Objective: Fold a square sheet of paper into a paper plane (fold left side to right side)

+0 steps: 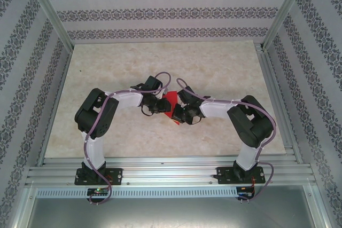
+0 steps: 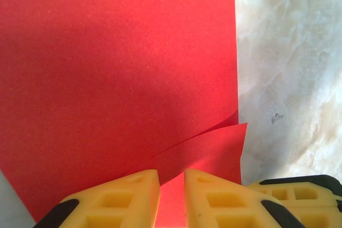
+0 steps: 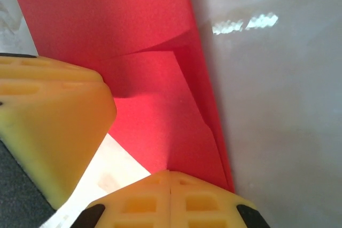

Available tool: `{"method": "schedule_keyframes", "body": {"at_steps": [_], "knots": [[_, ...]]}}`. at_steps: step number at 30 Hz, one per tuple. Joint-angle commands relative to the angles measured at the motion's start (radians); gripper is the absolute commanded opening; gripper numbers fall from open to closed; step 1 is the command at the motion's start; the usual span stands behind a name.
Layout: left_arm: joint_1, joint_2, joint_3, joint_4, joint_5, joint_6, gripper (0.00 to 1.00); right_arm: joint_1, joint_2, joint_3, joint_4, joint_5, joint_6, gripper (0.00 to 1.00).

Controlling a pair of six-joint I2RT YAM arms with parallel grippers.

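Left tool sits low in its wrist view, jaws a narrow slit apart with red showing in the slit; whether they pinch anything cannot be told. Just ahead, one layer of the paper curls up off another. Right tool has its jaws pressed together, tips touching the paper's near edge beside creased, overlapping layers. From above, the paper lies in the middle of the tabletop, between the two tools.
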Motion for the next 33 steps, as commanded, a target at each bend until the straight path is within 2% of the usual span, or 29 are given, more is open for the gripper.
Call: {"method": "schedule_keyframes", "body": {"at_steps": [1, 11, 16, 21, 29, 33], "knots": [[-0.012, 0.053, -0.042, -0.024, -0.101, 0.004, 0.23, -0.006, -0.039, -0.092, -0.099, 0.057, 0.023, 0.00], [-0.012, 0.050, -0.039, -0.031, -0.107, 0.006, 0.23, -0.017, -0.152, -0.248, -0.152, 0.029, 0.012, 0.00], [-0.012, 0.024, -0.027, -0.024, -0.068, -0.009, 0.26, -0.042, -0.236, -0.204, -0.181, 0.040, -0.051, 0.00], [-0.009, -0.041, 0.037, -0.061, -0.017, -0.020, 0.32, -0.088, -0.296, -0.086, -0.193, 0.044, -0.169, 0.10], [0.048, -0.183, 0.063, -0.084, 0.029, -0.049, 0.48, -0.099, -0.150, 0.064, -0.040, -0.040, -0.266, 0.13], [0.094, -0.229, 0.021, -0.105, 0.012, -0.054, 0.54, -0.100, -0.047, 0.139, -0.050, -0.023, -0.314, 0.13]]}}
